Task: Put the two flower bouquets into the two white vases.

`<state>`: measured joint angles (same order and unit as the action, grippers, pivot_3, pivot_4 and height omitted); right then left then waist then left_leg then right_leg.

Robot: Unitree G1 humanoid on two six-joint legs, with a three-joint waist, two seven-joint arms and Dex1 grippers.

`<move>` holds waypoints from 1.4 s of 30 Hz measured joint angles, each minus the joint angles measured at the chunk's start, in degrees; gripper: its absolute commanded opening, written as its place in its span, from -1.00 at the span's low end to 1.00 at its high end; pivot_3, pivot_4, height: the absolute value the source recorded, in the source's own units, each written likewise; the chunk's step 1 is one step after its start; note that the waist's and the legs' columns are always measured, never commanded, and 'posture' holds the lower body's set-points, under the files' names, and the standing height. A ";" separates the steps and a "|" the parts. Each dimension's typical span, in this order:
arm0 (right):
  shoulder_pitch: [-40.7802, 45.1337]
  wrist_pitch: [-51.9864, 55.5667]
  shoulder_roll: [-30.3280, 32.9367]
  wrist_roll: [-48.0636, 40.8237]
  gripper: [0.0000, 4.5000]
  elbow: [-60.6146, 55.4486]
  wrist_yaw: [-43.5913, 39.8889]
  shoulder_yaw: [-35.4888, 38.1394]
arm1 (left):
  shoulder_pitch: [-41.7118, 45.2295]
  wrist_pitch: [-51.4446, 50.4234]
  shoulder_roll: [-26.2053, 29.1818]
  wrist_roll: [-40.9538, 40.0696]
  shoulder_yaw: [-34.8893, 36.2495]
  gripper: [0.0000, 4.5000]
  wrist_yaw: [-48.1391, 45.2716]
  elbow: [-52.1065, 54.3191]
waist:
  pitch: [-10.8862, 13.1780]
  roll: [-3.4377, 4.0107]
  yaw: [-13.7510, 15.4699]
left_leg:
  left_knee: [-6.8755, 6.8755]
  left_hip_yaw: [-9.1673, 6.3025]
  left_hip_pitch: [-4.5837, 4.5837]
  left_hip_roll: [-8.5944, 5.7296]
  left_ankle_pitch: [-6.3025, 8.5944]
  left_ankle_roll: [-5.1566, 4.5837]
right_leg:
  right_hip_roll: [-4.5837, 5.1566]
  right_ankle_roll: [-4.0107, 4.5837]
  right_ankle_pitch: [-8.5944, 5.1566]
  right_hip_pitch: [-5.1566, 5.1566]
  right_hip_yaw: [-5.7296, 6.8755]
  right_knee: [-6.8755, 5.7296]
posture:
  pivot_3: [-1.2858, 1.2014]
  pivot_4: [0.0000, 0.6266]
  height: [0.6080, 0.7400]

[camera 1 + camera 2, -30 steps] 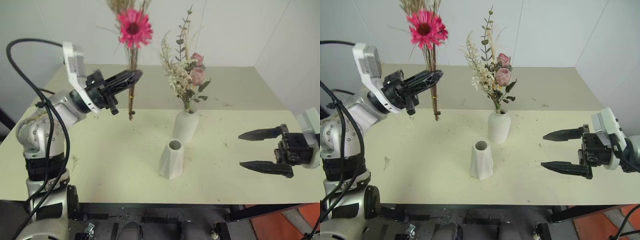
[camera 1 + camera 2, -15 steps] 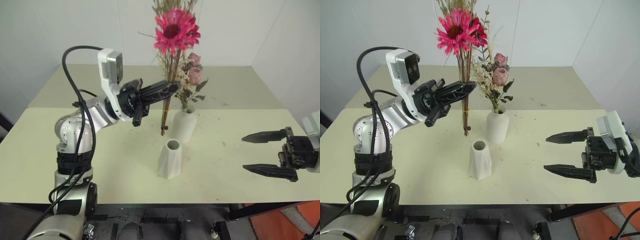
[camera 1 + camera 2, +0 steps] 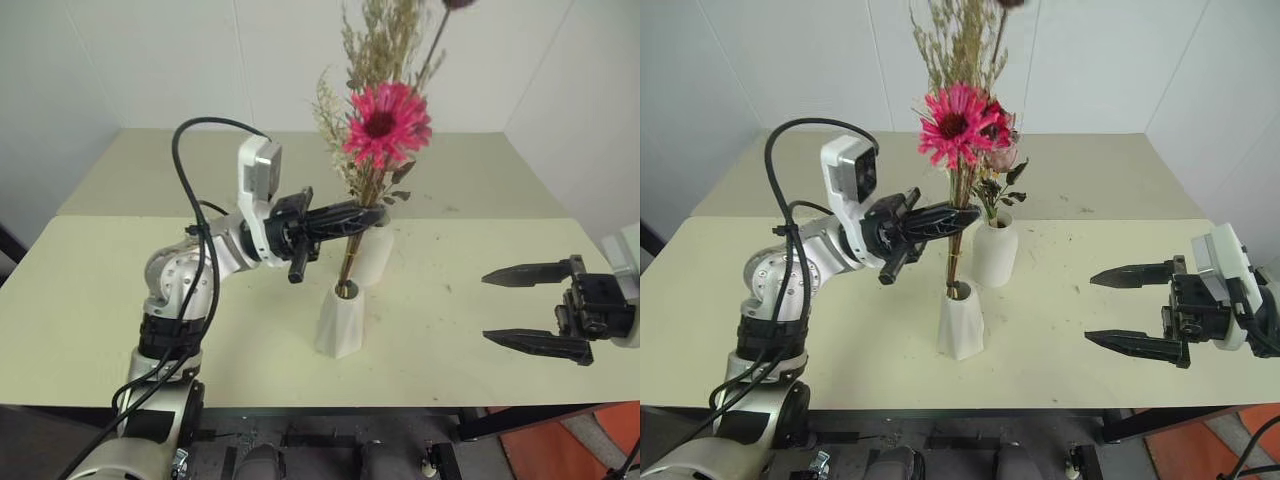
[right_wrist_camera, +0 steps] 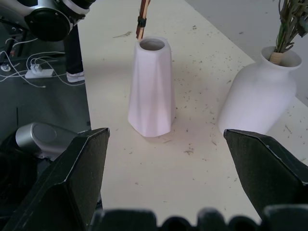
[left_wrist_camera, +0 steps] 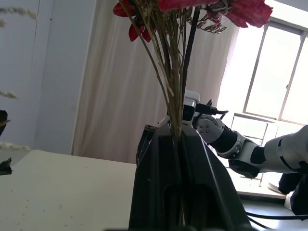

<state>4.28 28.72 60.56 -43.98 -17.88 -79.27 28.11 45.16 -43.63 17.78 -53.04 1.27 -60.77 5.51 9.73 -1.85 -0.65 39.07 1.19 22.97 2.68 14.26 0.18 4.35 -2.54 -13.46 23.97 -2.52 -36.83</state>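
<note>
Your left tool [image 3: 368, 213] is clenched on the stems of the pink-daisy bouquet [image 3: 386, 122], holding it upright with the stem ends right at the mouth of the faceted vase [image 3: 340, 322]; you cannot tell if they are inside. Just behind it, the rose bouquet [image 3: 998, 175] stands in the bottle vase [image 3: 994, 256]. Your right tool [image 3: 532, 309] hangs released over the table [image 3: 440, 330], well apart from both vases.
</note>
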 measured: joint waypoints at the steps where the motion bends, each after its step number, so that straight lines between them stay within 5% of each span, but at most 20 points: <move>1: -0.06 0.01 0.00 -0.01 1.00 -0.12 0.06 0.01 | 0.01 0.16 -0.19 0.10 -0.09 -0.99 -0.11 -0.01 | 0.00 0.00 0.00 | 0.00 0.00 0.00 0.00 0.00 0.00 | 0.00 0.00 0.00 0.00 0.00 0.01 | 0.03 -0.52 1.00; 42: -2.53 1.35 -0.03 -2.10 1.00 -2.53 2.01 2.21 | 1.39 2.22 -1.08 3.86 -0.24 -0.99 -0.61 -6.32 | 0.00 0.00 -0.02 | -0.01 -0.05 -0.13 -0.01 0.00 0.00 | 0.00 -0.02 -0.01 -0.20 0.03 0.07 | 0.03 -0.52 1.00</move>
<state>1.75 30.07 60.53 -46.08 -20.41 -77.25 30.33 46.54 -41.41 16.70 -49.18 1.03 -61.38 -0.81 9.73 -1.85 -0.67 39.07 1.15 22.84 2.67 14.27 0.17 4.35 -2.56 -13.47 23.78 -2.48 -36.77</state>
